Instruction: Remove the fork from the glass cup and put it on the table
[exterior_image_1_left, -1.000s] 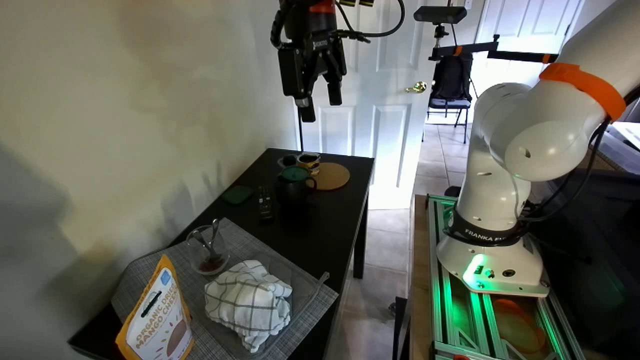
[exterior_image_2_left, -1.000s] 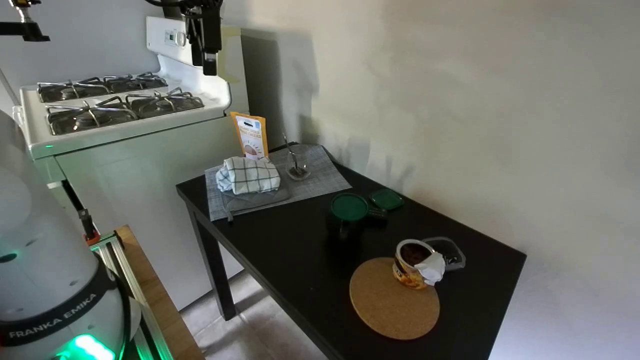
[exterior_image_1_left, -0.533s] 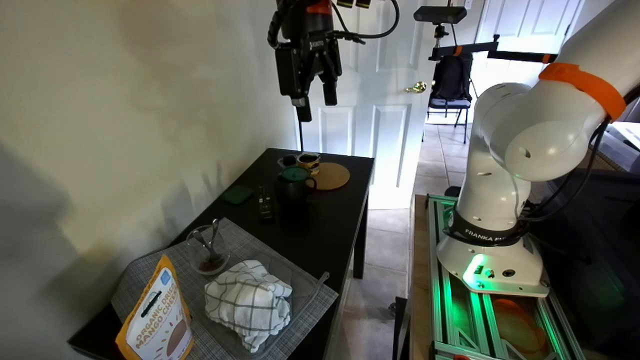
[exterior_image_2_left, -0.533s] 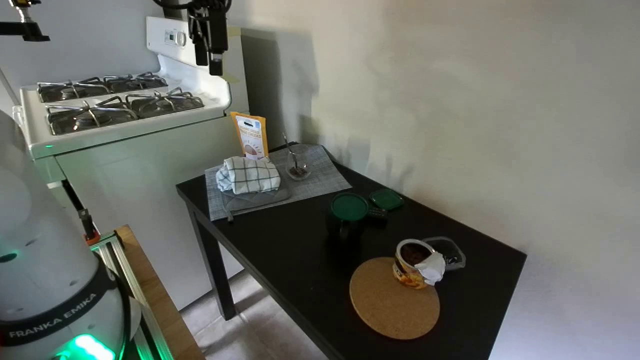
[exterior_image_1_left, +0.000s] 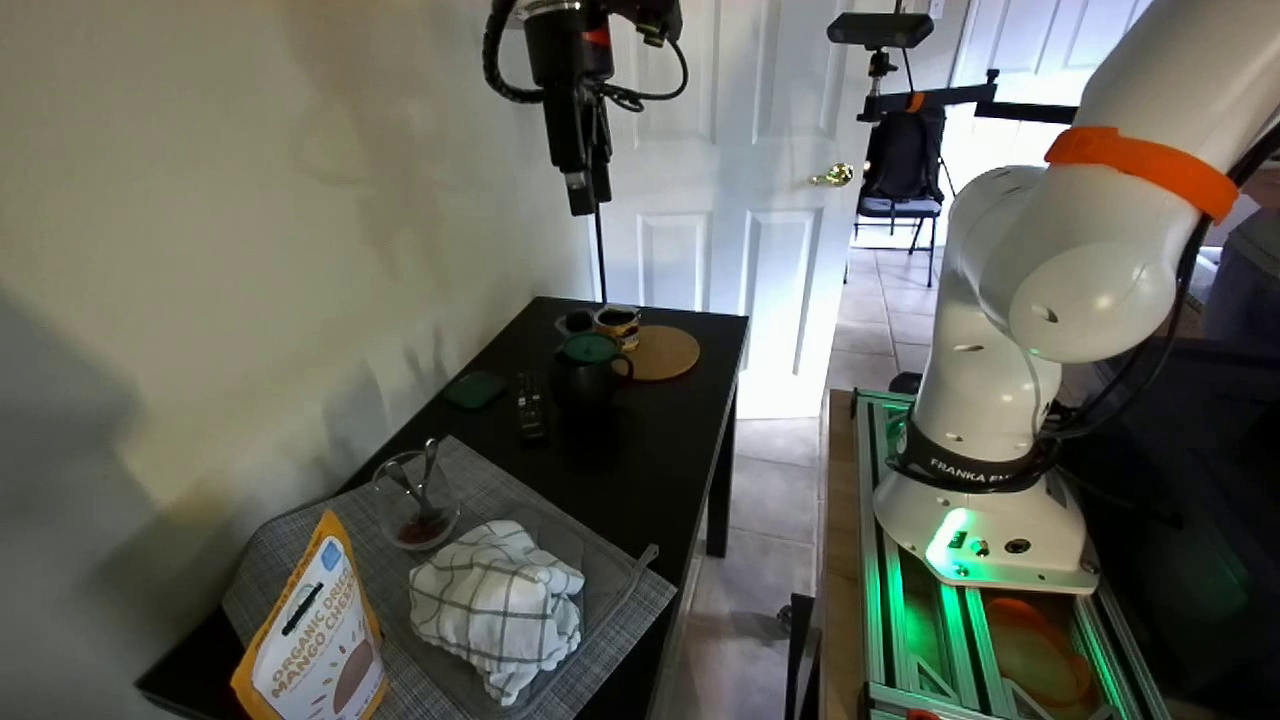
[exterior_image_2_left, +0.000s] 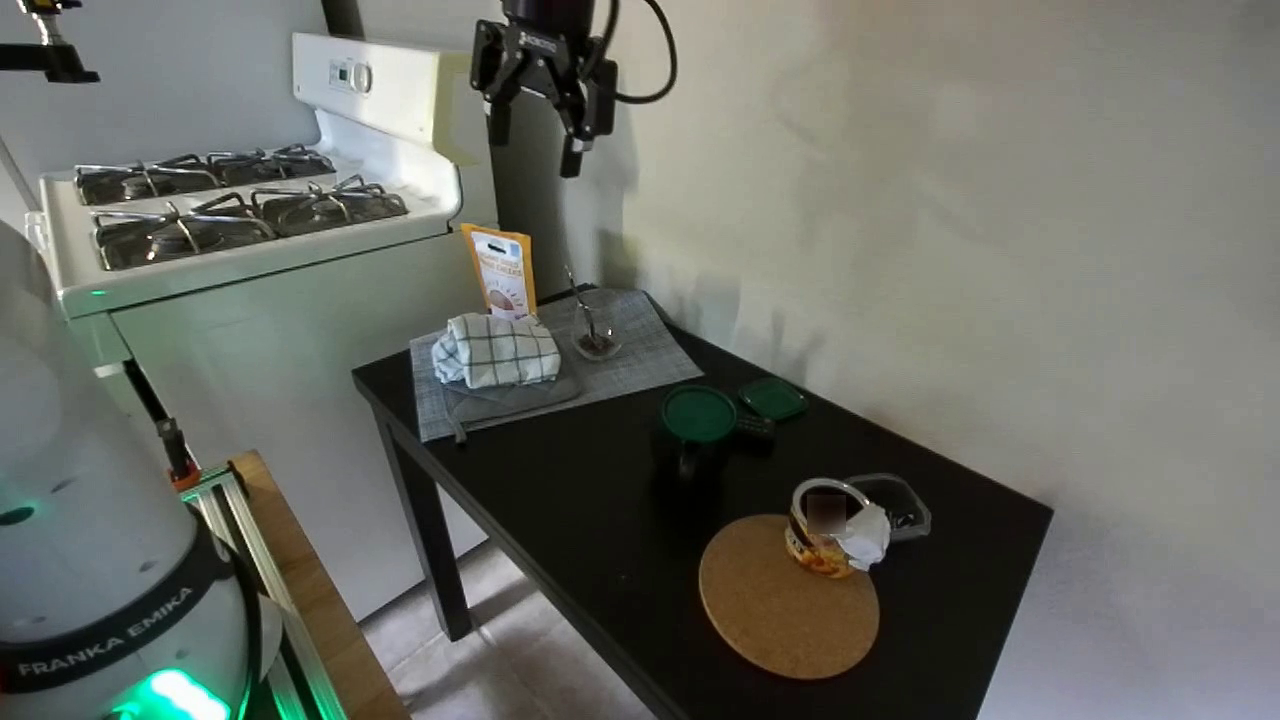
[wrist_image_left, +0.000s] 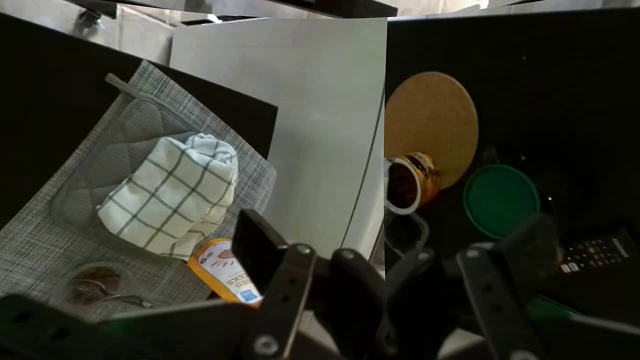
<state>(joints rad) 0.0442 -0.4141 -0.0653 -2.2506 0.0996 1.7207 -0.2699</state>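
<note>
As both exterior views show you, the long, rectangular table (exterior_image_2_left: 560, 500) has a smooth black top. Beside it stands your glossy white robot arm (exterior_image_1_left: 1090, 280), rounded at its joints and banded in orange. Across one end of the table you have a grey, coarsely woven placemat (exterior_image_2_left: 645, 350); toward the opposite end lies a flat, round, tan cork disc (exterior_image_2_left: 770, 610). Your black, angular, two-finger gripper (exterior_image_2_left: 535, 147) hangs high above the table, its fingers spread apart, well away from everything on it.

On the placemat you have a quilted grey fabric pad (wrist_image_left: 107, 160), and over part of that, a soft, crumpled white cloth (wrist_image_left: 170, 195) with dark checked lines. Near the cloth stands a stiff orange-and-white pouch (exterior_image_1_left: 330, 640) with printed lettering. Closer to the middle of the table is a dark, rounded mug (exterior_image_1_left: 585, 385) with a handle and a green circular top, while a cylindrical printed tub (exterior_image_2_left: 818, 552) with a pale rim stands at the edge of the cork disc.

Just beside the cloth, on the placemat, you find the small, clear, rounded glass cup (exterior_image_1_left: 396, 512), holding dark reddish contents (exterior_image_1_left: 422, 528) at its bottom. The slender, shiny fork (exterior_image_1_left: 430, 460) leans inside that cup, its handle rising past the rim. A second thin streak (exterior_image_1_left: 402, 479) next to it, in an exterior view, may be another utensil or a reflection in the glass.
</note>
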